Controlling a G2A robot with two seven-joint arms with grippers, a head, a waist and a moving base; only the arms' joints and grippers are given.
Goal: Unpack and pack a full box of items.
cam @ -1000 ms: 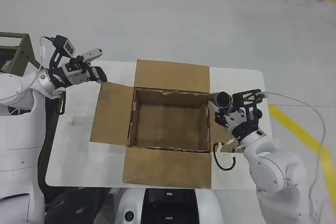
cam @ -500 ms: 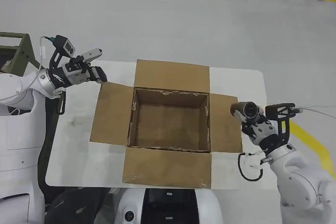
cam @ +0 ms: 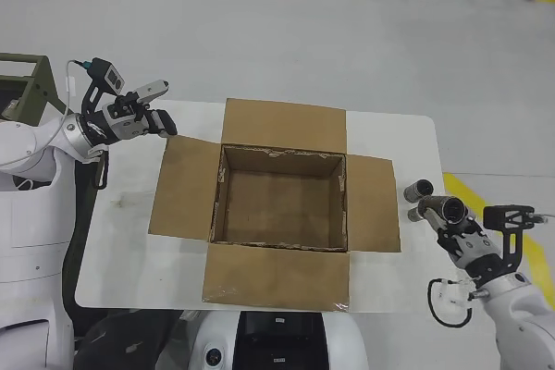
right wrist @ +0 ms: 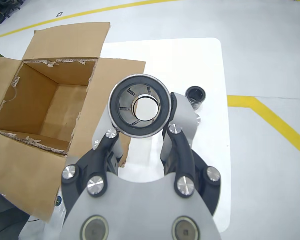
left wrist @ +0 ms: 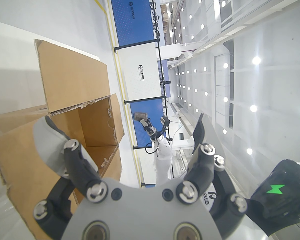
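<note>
An open cardboard box sits mid-table with all flaps spread; its bare brown floor shows. My right gripper hangs over the table's right end, beyond the box's right flap, shut on a metal sleeve with a black rubber rim, bore facing the wrist camera. A smaller dark sleeve stands upright on the table just past it. My left gripper is held above the table's far left corner, open, nothing between its fingers, the box in front of it.
The white table has bare surface left of the box and a narrow strip on the right. A green crate stands off the table's far left. Yellow floor tape runs by the right edge.
My right gripper has carried the metal sleeve from the box's right wall rightward, out over the table's right end. The left arm has not moved.
</note>
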